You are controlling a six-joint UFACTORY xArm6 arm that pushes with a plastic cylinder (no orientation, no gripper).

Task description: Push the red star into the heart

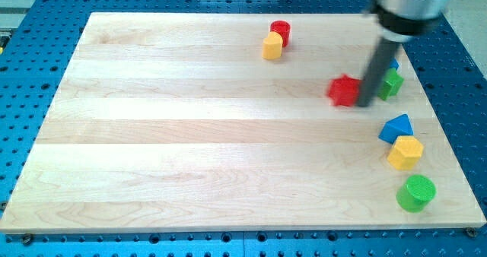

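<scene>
- Two red blocks lay on the wooden board (152,97): a red star (344,90) and a red cylinder (281,31), up and left of the star.
- Two yellow blocks: one (272,46) touching the red cylinder, one (405,152) below-right of the star.
- Two green blocks: one (392,83) right of the star, a green cylinder (415,192) far below-right.
- One blue triangle (396,127), below-right of the star.

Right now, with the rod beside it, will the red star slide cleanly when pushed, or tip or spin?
The red star looks low and flat-based, so it will probably slide, not tip. My tip sits at its right edge, low of centre, so it may spin. The wooden board looks smooth, so it should move easily.
</scene>
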